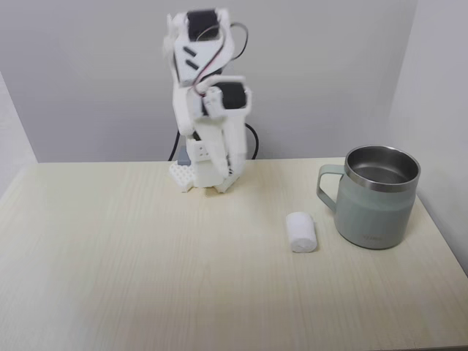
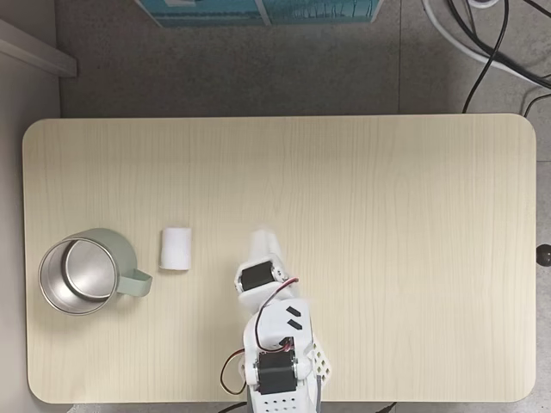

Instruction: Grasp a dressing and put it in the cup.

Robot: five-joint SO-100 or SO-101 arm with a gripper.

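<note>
The dressing [image 1: 301,232], a small white gauze roll, lies on its side on the pale wood table [image 1: 110,263], just left of the cup's handle in a fixed view. The cup [image 1: 378,212], a sage-green mug with a steel rim, stands upright and looks empty. From above, the dressing [image 2: 176,249] lies right of the cup [image 2: 122,251]. My white arm is folded up near its base, and the gripper [image 1: 223,183] points down at the table, well away from the roll. Its jaws look shut with nothing between them, and the tip [image 2: 263,237] is slightly blurred.
The table [image 2: 387,215] has rounded corners and open wood around the cup and roll. Black and white cables [image 2: 491,52] run across the grey floor beyond the table's far edge, beside a blue box [image 2: 258,10]. Walls stand close behind and beside the table.
</note>
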